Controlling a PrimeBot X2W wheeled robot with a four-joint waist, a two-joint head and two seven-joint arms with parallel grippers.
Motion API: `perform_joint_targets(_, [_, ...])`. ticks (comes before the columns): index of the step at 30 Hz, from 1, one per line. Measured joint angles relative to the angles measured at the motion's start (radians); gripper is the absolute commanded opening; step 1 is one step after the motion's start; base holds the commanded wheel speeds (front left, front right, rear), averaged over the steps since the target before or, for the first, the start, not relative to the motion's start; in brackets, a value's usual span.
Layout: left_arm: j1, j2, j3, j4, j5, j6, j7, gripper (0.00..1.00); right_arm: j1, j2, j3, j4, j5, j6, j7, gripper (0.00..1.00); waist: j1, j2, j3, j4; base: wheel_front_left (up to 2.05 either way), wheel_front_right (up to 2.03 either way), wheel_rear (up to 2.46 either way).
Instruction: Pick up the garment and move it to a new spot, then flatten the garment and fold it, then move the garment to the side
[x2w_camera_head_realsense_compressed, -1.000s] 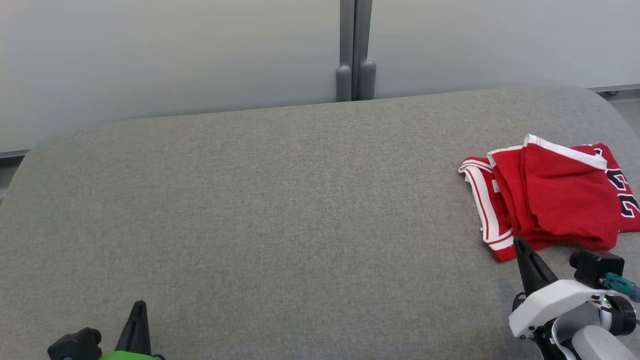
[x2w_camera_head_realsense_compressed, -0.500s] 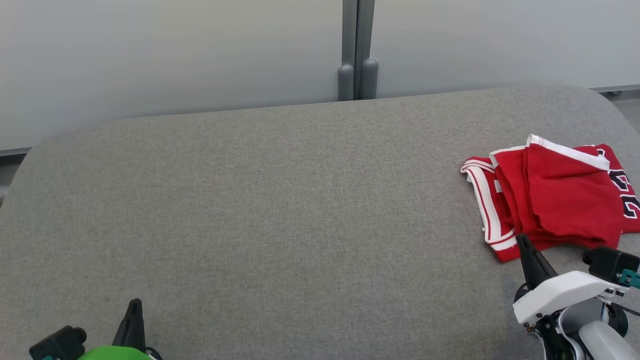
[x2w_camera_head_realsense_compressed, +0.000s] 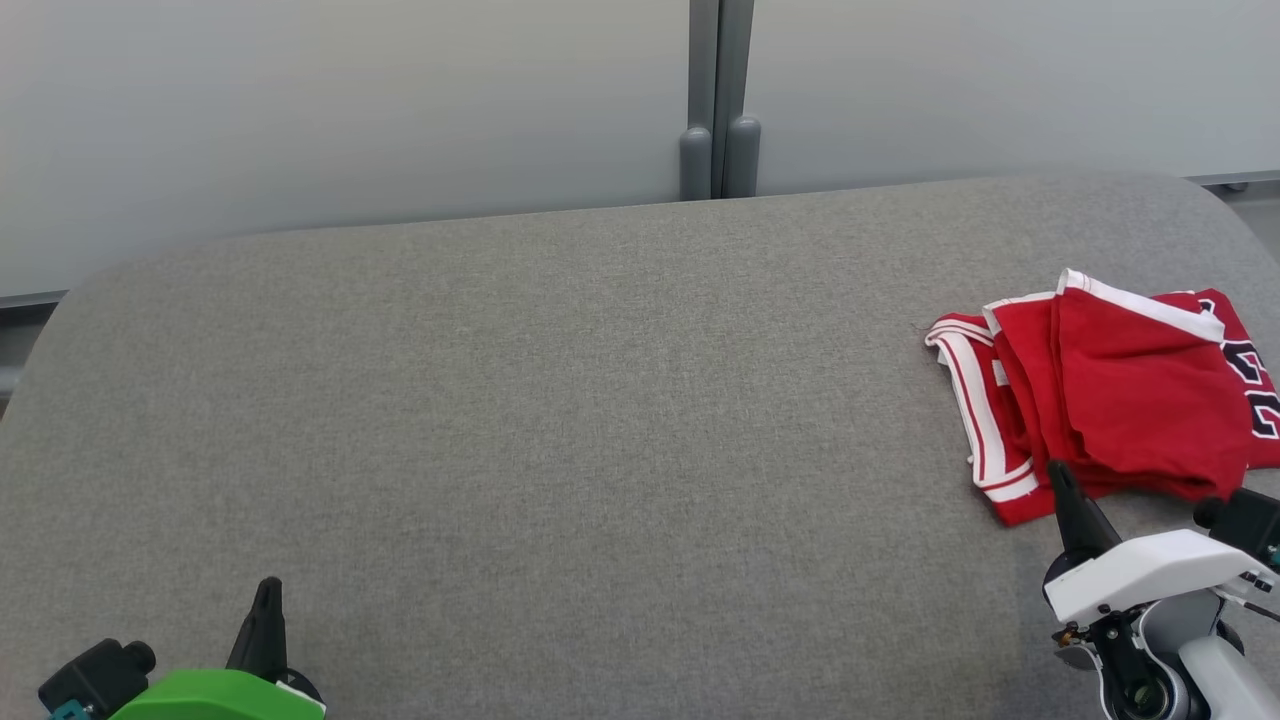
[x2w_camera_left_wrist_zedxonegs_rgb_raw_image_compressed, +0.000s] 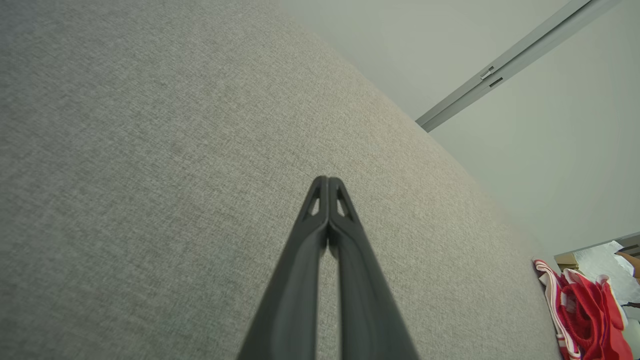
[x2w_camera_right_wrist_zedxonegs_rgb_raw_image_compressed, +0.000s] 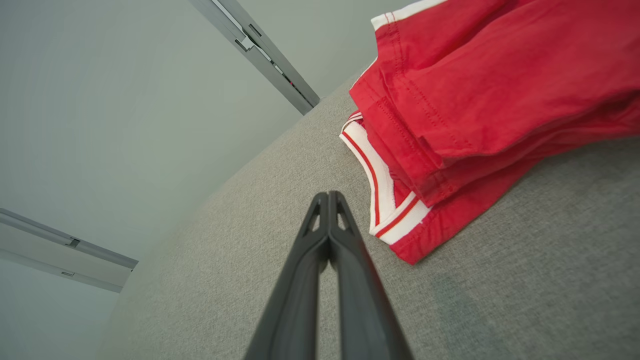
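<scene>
garment (x2w_camera_head_realsense_compressed: 1130, 400) lies folded at the right end of the grey surface (x2w_camera_head_realsense_compressed: 560, 400), red with white bands, in the same shape and place as one second ago. the whole head view has slid a little, which is the camera. the right gripper (x2w_camera_head_realsense_compressed: 1057, 470) has moved a little to the right, and its white wrist has swung toward the right edge of the view. the left gripper (x2w_camera_head_realsense_compressed: 268, 585) has shifted a bit to the left. both grippers are fully closed, fingers pressed together, and hold nothing. in the right wrist view the right gripper (x2w_camera_right_wrist_zedxonegs_rgb_raw_image_compressed: 328, 194) points just beside the striped corner of the garment (x2w_camera_right_wrist_zedxonegs_rgb_raw_image_compressed: 475, 100), not touching it. the left gripper (x2w_camera_left_wrist_zedxonegs_rgb_raw_image_compressed: 328, 178) is over bare surface, well apart from the garment (x2w_camera_left_wrist_zedxonegs_rgb_raw_image_compressed: 585, 315).
</scene>
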Motion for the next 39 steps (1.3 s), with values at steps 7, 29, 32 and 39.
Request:
perform_joint_targets(7, [-0.008,-0.005,0.013,0.002,-0.069,-0.017,0.026,0.00,-0.002,0.026,-0.034,0.000,0.076,0.017,0.023,0.00,0.0000,0.0000,0.001,0.002,0.00,0.00,0.00])
perform_joint_targets(29, [-0.060,-0.032,0.071,0.013,-0.302,-0.058,0.095,0.00,-0.022,0.086,-0.145,0.002,0.305,0.069,0.089,0.00,0.0000,0.0000,0.003,0.009,0.00,0.00,0.00])
perform_joint_targets(32, [-0.067,-0.034,0.075,0.014,-0.328,-0.069,0.105,0.00,-0.024,0.093,-0.159,0.002,0.341,0.073,0.101,0.00,0.0000,0.0000,0.004,0.010,0.00,0.00,0.00])
perform_joint_targets(39, [-0.081,-0.041,0.090,0.024,-0.398,-0.081,0.123,0.00,-0.036,0.112,-0.195,0.004,0.412,0.088,0.122,0.00,0.0000,0.0000,0.004,0.013,0.00,0.00,0.00])
